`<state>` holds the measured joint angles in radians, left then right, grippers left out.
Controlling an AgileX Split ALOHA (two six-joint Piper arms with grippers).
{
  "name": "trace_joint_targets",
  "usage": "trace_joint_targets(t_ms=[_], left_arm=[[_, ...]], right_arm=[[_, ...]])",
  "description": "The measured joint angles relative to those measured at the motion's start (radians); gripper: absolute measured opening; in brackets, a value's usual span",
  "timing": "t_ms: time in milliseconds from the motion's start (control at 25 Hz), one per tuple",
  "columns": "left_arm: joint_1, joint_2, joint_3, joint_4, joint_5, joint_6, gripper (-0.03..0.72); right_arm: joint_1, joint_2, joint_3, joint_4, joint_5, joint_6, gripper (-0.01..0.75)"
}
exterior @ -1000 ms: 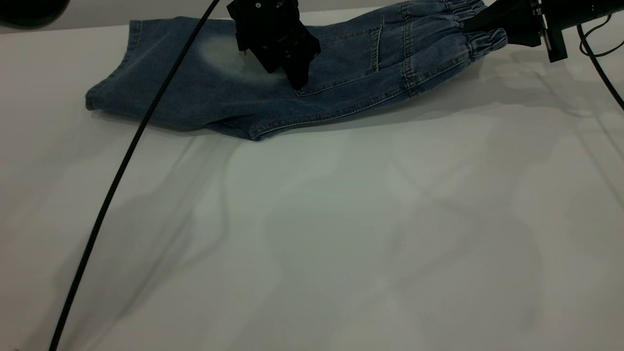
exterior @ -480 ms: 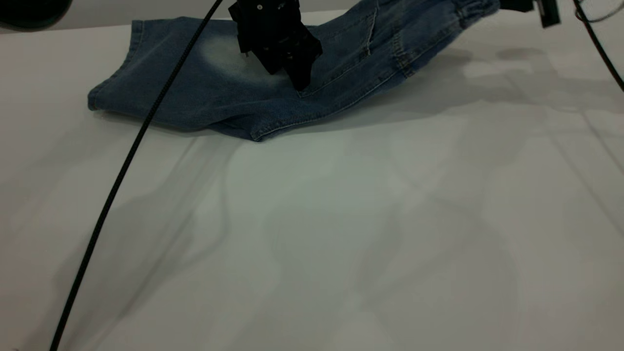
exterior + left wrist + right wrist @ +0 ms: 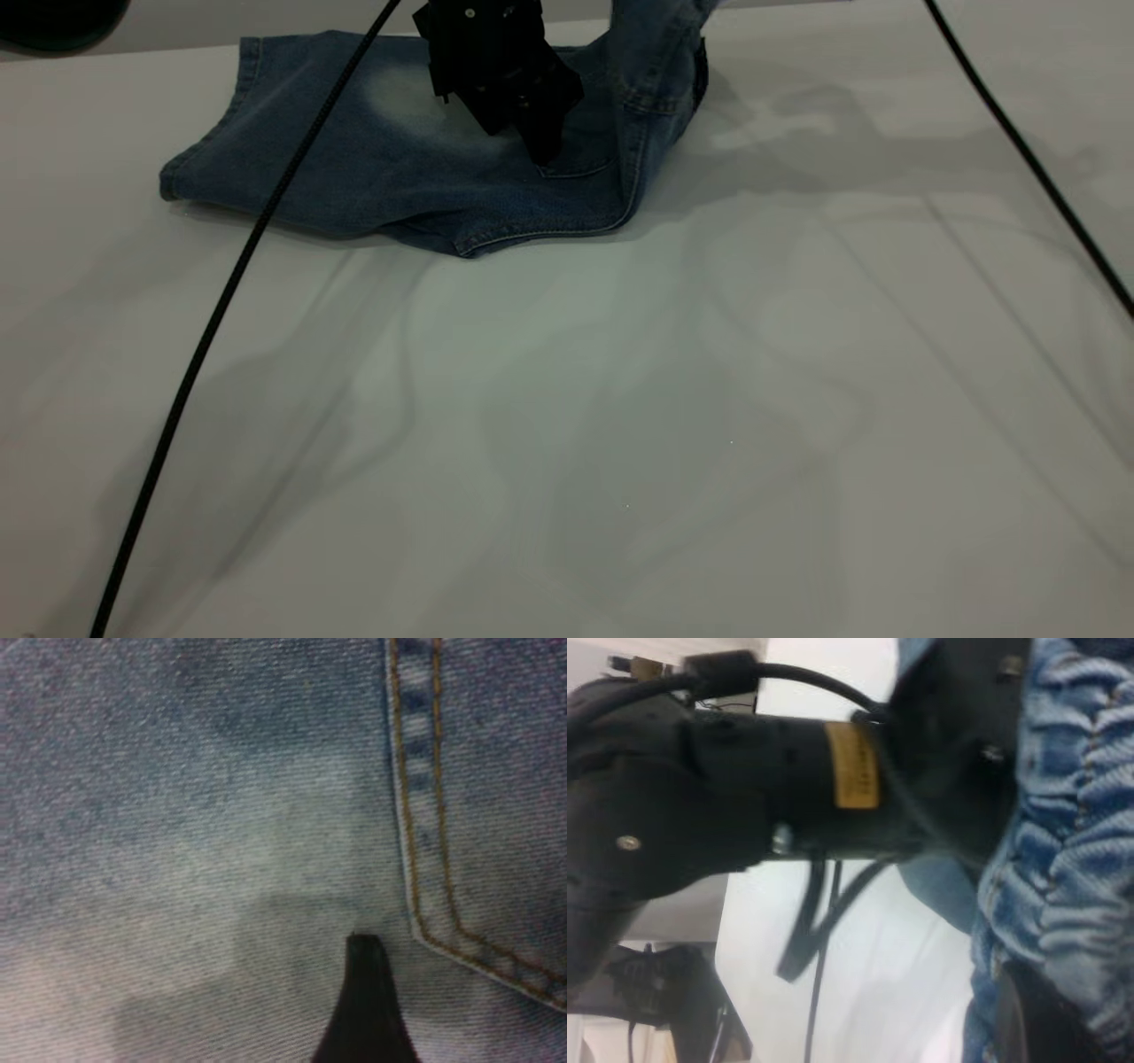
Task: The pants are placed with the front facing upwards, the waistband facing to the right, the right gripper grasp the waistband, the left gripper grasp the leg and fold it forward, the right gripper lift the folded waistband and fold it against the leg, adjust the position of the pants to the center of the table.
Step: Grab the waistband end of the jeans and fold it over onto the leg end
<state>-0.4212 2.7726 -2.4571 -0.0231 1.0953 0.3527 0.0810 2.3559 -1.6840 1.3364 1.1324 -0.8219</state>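
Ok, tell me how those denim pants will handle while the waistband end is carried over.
The pants probably handle floppy: the lifted end bends sharply upward while the leg lies flat under the left gripper. Likely weighty for cloth, since the raised denim hangs in a steep sheet. The ruched waistband probably gives the right gripper a secure hold.

No readable text, numbers, brands or signs in any view.

Nearest candidate: a tan label (image 3: pixel 852 765) on a black arm housing in the right wrist view; its markings are too blurred to read.

Pants (image 3: pixel 372 159): tan stitching only, no lettering or tag visible.

Table (image 3: pixel 620 425): no print.
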Motion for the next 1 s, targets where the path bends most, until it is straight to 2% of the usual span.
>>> trace_joint_targets(t_ms=[160,360,560,760,1000], left_arm=[[0.000,-0.003,0.000,0.004,0.028,-0.001,0.493],[0.001,-0.002,-0.082,0.011,0.135,0.002,0.493],[0.007,-0.004,-0.186,0.023,0.130,0.004,0.493],[0.031,-0.006,-0.191,0.110,0.130,-0.045,0.493],[0.062,-0.027,-0.188,0.106,0.129,-0.135,0.493]], right_arm=[[-0.001,0.000,-0.002,-0.018,-0.013,0.001,0.048],[-0.001,0.000,-0.002,-0.029,-0.041,0.012,0.048],[-0.001,0.000,-0.002,-0.029,-0.039,0.012,0.048],[-0.001,0.000,-0.002,-0.029,-0.033,0.012,0.049],[-0.001,0.000,-0.001,-0.032,-0.039,0.014,0.050]])
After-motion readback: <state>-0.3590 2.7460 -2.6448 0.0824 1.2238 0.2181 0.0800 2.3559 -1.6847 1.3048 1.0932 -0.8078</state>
